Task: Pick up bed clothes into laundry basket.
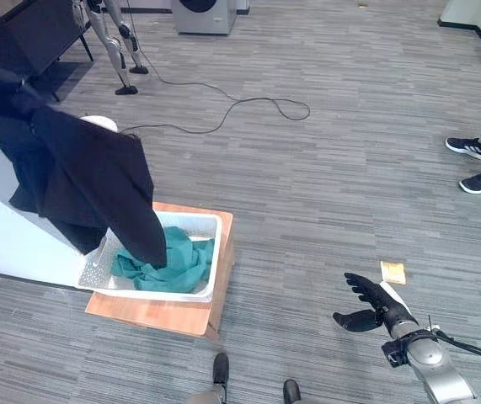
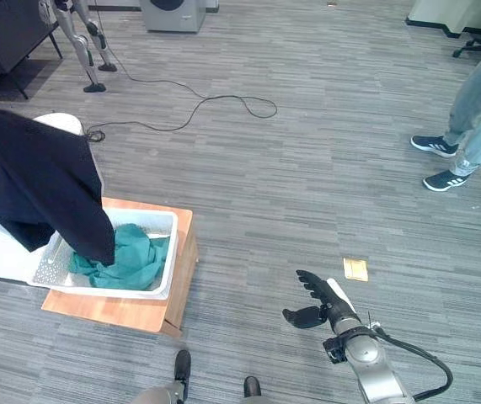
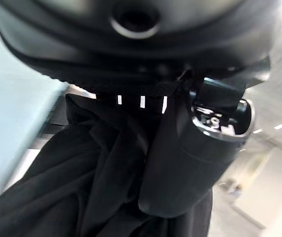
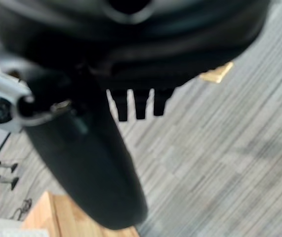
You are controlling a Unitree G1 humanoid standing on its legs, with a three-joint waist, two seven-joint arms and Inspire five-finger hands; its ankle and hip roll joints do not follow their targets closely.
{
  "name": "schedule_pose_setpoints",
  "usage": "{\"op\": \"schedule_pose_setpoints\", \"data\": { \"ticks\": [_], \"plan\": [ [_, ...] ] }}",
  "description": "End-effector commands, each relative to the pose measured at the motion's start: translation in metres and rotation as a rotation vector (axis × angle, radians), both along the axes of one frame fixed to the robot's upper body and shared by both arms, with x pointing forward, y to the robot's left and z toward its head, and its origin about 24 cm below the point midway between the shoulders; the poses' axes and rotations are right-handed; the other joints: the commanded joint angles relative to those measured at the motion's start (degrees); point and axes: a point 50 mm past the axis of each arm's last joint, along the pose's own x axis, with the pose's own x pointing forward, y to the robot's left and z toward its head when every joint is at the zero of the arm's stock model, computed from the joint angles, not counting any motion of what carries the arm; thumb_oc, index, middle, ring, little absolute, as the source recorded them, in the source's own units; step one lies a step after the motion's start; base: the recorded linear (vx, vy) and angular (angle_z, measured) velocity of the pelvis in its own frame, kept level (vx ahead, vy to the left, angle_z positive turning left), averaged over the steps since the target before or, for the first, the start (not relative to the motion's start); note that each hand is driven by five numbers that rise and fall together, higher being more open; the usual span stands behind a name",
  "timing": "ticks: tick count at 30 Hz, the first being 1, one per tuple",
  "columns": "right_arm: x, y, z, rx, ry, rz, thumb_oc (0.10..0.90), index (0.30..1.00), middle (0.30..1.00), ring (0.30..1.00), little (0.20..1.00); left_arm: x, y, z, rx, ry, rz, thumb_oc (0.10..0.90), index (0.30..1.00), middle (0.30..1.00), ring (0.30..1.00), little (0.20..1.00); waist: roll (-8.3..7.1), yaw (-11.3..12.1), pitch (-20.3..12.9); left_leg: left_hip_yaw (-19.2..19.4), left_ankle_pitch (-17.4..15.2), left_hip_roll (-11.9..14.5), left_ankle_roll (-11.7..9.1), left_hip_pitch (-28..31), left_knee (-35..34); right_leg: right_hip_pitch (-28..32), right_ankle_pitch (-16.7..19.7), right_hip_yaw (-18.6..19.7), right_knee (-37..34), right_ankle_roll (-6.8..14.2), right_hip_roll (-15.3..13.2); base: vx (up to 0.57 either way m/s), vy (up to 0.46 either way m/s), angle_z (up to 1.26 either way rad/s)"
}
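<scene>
- Holding a dark navy garment [image 1: 80, 181] up at the left of the frame; my left hand [image 3: 190, 163] shows in its own wrist view with the thumb pressed against the dark cloth and folds bunched under the palm, so I log it as clamped on the garment.
- Garment's lower tip hangs above the white laundry basket [image 1: 206, 220] at lower left and does not touch the teal cloth [image 1: 168, 261] already lying inside. Most of the garment is above and to the left of the basket, over the white bed edge [image 1: 4, 240].
- Step in hand, as I judge it: carry the garment over the basket and let go.
- To do it well: shift my left hand toward the frame's centre until the bulk hangs over the basket's opening, not over its left rim; lower before releasing, so the cloth piles inside and does not drape over the wall.
- Risk: a sleeve or hem may stay caught on the bed edge and drag the load out.
- My right hand [image 2: 320, 305] sits at lower right, well apart from the basket, fingers spread and relaxed, holding nothing.
- Basket stands on a wooden platform [image 1: 160, 313].
- Count: one basket, one platform, one dark garment, one teal cloth, one small tan card [image 1: 392, 272] on the floor near my right hand.
- One person's legs [image 2: 476, 109] stand at the right edge, with two dark shoes.
</scene>
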Motion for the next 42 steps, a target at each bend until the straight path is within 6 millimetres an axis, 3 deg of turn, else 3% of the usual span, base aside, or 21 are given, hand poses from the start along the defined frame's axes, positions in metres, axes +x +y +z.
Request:
{"op": "schedule_pose_setpoints", "data": {
  "ticks": [1,2,3,6,12,18,20,22,23,27,29,35,42],
  "plan": [
    [0.007,-0.015,0.029,-0.072,-0.111,0.019,0.8,0.9,0.9,0.9,0.9,-0.017,0.029,0.017,-0.064,-0.137,0.132,0.4,0.3,0.3,0.3,0.3,0.59,0.47,-6.01,1.54,-5.26,0.38,-0.22,2.55,-0.01,-3.16,1.88,1.01,0.09,2.63,1.98,0.0,0.0,0.0],
    [0.007,-0.015,0.029,-0.072,-0.111,0.021,0.8,0.9,0.9,0.9,0.9,-0.017,0.03,0.016,-0.065,-0.137,0.133,0.4,0.3,0.3,0.3,0.3,0.63,0.41,-6.01,1.54,-5.26,0.39,-0.22,2.55,-0.01,-3.16,1.88,1.02,0.09,2.63,1.99,-0.02,0.013,-0.03],
    [0.008,-0.011,0.029,-0.058,-0.113,0.031,0.8,0.9,0.9,0.9,0.9,-0.015,0.037,-0.015,-0.103,-0.049,0.172,0.4,0.3,0.3,0.3,0.3,0.11,0.27,-5.84,1.66,-5.41,0.46,-0.16,2.59,-0.01,-3.35,1.91,1.34,0.09,2.56,2.15,-0.02,0.021,-0.03],
    [0.008,-0.01,0.027,-0.052,-0.106,0.034,0.8,0.9,0.9,0.9,0.9,-0.015,0.039,-0.039,-0.159,-0.017,0.187,0.4,0.3,0.3,0.3,0.3,-0.15,-0.03,-5.68,1.91,-5.57,0.56,-0.14,2.59,-0.01,-3.45,1.9,1.58,0.09,2.54,2.26,-0.02,0.02,-0.05],
    [0.008,-0.007,0.026,-0.043,-0.1,0.045,0.8,0.9,0.9,0.9,0.9,-0.007,0.031,-0.047,-0.18,-0.015,0.166,0.4,0.3,0.3,0.3,0.3,-0.66,-0.45,-5.44,2.11,-5.77,0.76,-0.11,2.25,-0.01,-3.9,1.87,1.91,0.09,2.47,2.43,0.0,0.0,0.0],
    [0.005,-0.003,0.023,-0.033,-0.085,0.063,0.8,0.9,0.9,0.9,0.9,0.003,0.021,-0.019,-0.164,-0.088,0.117,0.4,0.3,0.3,0.3,0.3,-0.47,-0.92,-5.43,2.48,-6.03,0.65,-0.08,2.03,-0.01,-4.39,2.03,2.29,0.09,2.68,2.55,0.0,0.01,-0.04],
    [0.003,0.0,0.02,-0.023,-0.078,0.07,0.8,0.9,0.9,0.9,0.9,0.006,0.016,0.0,-0.145,-0.134,0.098,0.4,0.3,0.3,0.3,0.3,-0.27,-0.97,-5.47,2.53,-6.16,0.59,-0.08,2.09,-0.01,-4.43,2.1,2.35,0.09,2.78,2.52,0.0,0.0,0.0],
    [0.002,0.002,0.019,-0.017,-0.071,0.083,0.8,0.9,0.9,0.9,0.9,0.006,0.009,0.032,-0.108,-0.212,0.067,0.4,0.3,0.3,0.3,0.3,0.42,-1.24,-5.54,2.56,-6.28,0.51,-0.08,2.17,-0.01,-4.49,2.15,2.42,0.09,2.95,2.45,0.0,0.0,0.0],
    [0.002,0.002,0.019,-0.015,-0.072,0.081,0.8,0.9,0.9,0.9,0.9,0.007,0.008,0.033,-0.106,-0.213,0.065,0.4,0.3,0.3,0.3,0.3,0.29,-1.14,-5.52,2.54,-6.28,0.51,-0.08,2.16,-0.01,-4.49,2.15,2.39,0.09,2.95,2.45,0.0,0.0,0.0],
    [0.0,0.004,0.017,-0.003,-0.064,0.089,0.8,0.9,0.9,0.9,0.9,0.008,-0.011,0.078,-0.05,-0.325,-0.005,0.4,0.3,0.3,0.3,0.3,1.34,-1.19,-5.75,2.49,-6.34,0.26,-0.03,1.93,-0.01,-4.77,2.23,2.35,0.09,3.19,2.25,0.0,0.005,-0.01],
    [-0.001,0.005,0.015,-0.002,-0.055,0.098,0.8,0.9,0.9,0.9,0.9,0.008,-0.018,0.089,-0.022,-0.346,-0.026,0.4,0.3,0.3,0.3,0.3,1.73,-1.22,-5.85,2.49,-6.38,0.19,-0.05,1.92,-0.01,-4.89,2.36,2.25,0.09,3.35,2.08,0.0,0.0,0.0],
    [-0.001,0.01,0.012,0.001,-0.041,0.121,0.8,0.9,0.9,0.9,0.9,0.016,-0.031,0.097,0.013,-0.338,-0.061,0.4,0.3,0.3,0.3,0.3,1.91,-1.18,-5.85,2.54,-6.45,0.02,0.0,1.97,-0.01,-4.89,2.44,2.19,0.09,3.5,1.93,0.0,0.0,0.0],
    [0.0,0.009,0.017,-0.014,-0.058,0.122,0.8,0.9,0.9,0.9,0.9,0.028,-0.04,0.075,0.064,-0.223,-0.093,0.4,0.3,0.3,0.3,0.3,2.12,-1.57,-5.32,2.67,-6.51,0.01,0.04,1.96,-0.01,-5.02,2.43,2.23,0.09,3.47,1.89,0.0,0.0,0.0]
  ]
}}
